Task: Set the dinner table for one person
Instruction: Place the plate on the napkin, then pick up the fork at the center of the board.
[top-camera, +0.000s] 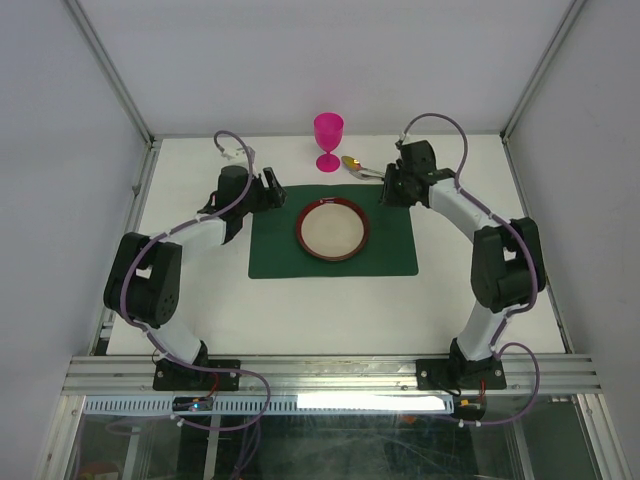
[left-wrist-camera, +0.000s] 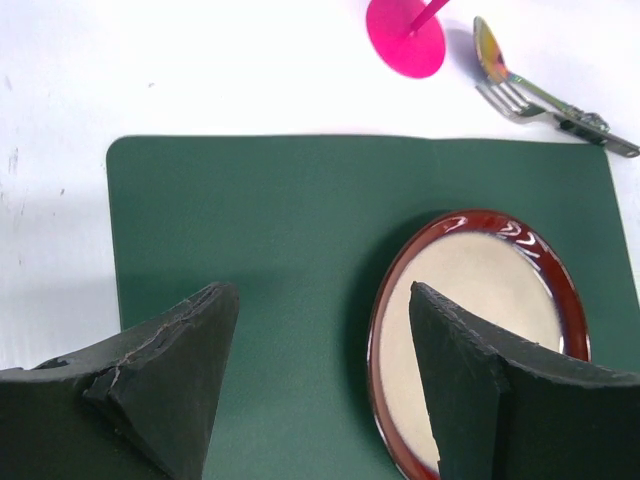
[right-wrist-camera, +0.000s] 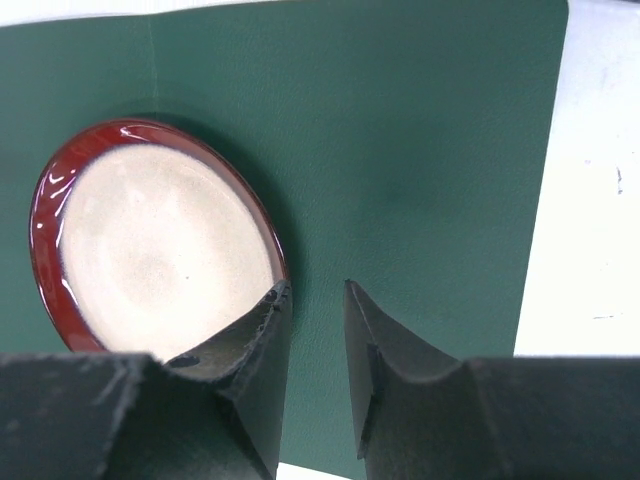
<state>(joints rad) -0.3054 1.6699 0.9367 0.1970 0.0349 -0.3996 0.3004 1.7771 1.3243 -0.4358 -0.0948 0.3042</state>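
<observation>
left gripper (left-wrist-camera: 325, 290) wide apart, right gripper (right-wrist-camera: 318, 285) nearly together, empty, both above the dark green rectangular placemat (top-camera: 390, 250) bearing a red-rimmed cream plate (top-camera: 332, 229).

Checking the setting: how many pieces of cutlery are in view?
2: a metal spoon and a metal fork, side by side on the white tabletop, right of the pink plastic goblet. Others may be hidden.

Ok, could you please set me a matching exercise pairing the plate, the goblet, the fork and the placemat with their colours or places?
Things:
1. plate
2. goblet
3. fork
4. placemat

Descriptions:
A. pink, standing upright
B. dark green, lying flat
C. metal, beside the spoon
D. red rim, cream centre

Pairs: 1-D, 2-A, 3-C, 4-B.
</observation>
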